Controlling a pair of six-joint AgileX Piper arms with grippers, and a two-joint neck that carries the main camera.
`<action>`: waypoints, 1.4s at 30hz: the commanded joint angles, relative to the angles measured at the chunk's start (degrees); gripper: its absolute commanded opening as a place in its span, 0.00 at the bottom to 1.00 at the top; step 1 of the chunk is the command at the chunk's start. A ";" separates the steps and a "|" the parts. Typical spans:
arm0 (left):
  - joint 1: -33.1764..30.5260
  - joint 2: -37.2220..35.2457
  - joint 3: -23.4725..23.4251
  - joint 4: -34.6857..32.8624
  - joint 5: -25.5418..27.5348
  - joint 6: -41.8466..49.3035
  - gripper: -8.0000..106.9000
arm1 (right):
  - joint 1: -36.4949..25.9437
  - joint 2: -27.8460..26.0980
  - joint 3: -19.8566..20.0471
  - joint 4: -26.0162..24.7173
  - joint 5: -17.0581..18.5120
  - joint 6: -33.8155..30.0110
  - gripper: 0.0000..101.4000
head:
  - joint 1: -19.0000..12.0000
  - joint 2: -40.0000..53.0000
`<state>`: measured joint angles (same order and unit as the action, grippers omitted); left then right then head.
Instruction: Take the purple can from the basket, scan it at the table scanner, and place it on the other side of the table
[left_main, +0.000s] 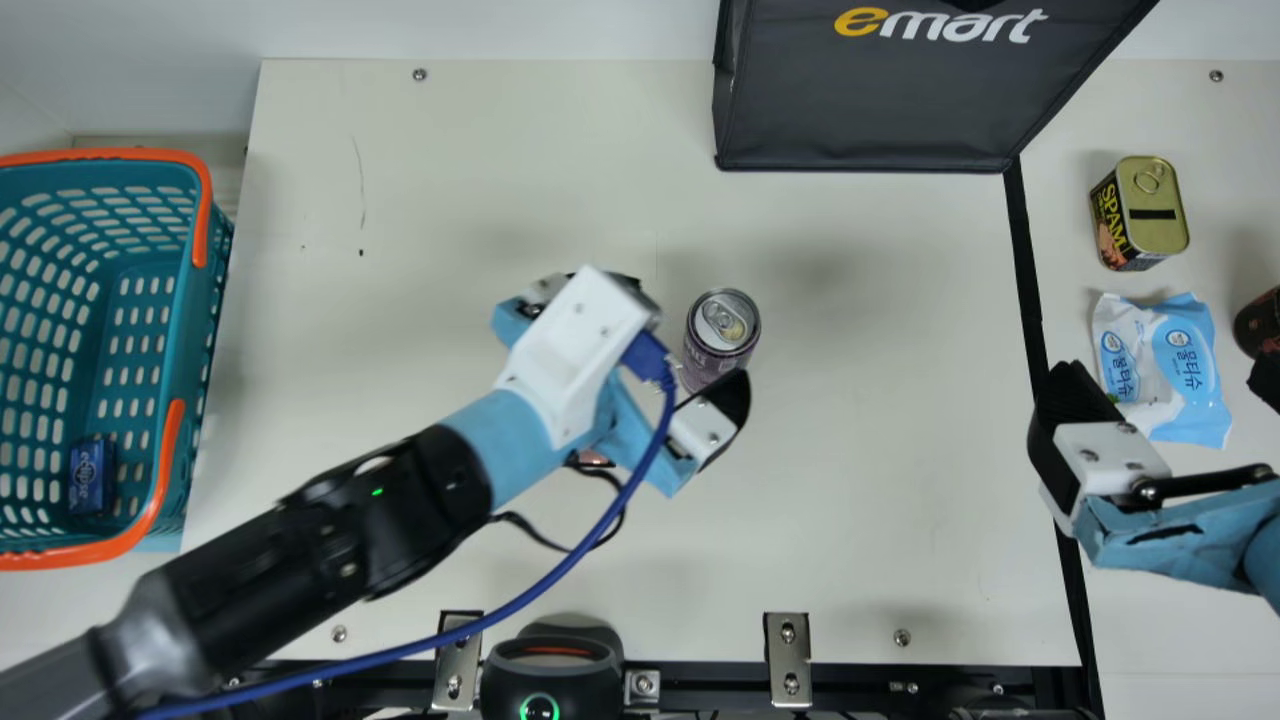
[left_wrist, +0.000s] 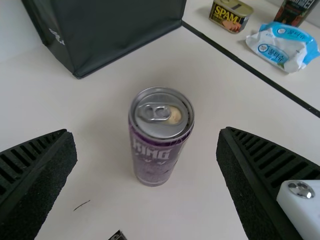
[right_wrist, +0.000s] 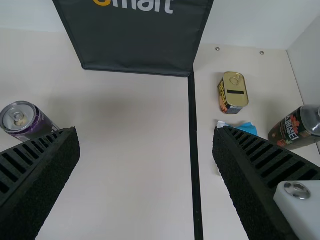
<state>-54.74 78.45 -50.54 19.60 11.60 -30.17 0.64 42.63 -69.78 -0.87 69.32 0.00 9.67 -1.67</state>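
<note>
Sitting along the left edge of the worktop (left_main: 880, 520) is the basket (left_main: 178, 340), a blue packet (left_main: 92, 478) inside it. At the near edge stands the scanner (left_main: 550, 675). Over the middle, the left tool (left_main: 690, 345) is spread wide, with the purple can (left_main: 714, 345) upright between its fingers, a gap on either side in the left wrist view. The black bag (left_main: 860, 110) borders the far edge; open worktop runs from the can to the black strip (left_main: 1026, 260). By that strip, the right tool (left_main: 1165, 380) gapes, holding nothing. Past it lie the meat tin (left_main: 1165, 210), the wipes pack (left_main: 1165, 355) and, furthest right, a dark can (left_main: 1260, 325).
</note>
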 joint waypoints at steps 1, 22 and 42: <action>0.68 -5.30 2.36 -1.09 0.45 1.25 0.85 | 0.00 0.00 0.00 0.00 0.00 0.00 0.94 | -1.75 0.09; 13.63 -31.99 10.40 -17.01 20.58 19.03 0.85 | 0.00 0.00 0.00 0.00 0.00 0.00 0.94 | -1.75 0.09; 35.53 -44.67 5.71 -26.27 44.76 30.05 0.85 | 0.00 0.00 0.00 0.00 0.00 0.00 0.94 | -1.75 0.09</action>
<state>-21.12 34.09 -44.75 -6.67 55.12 0.00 0.64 42.63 -69.78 -0.87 69.32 0.00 9.58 -1.58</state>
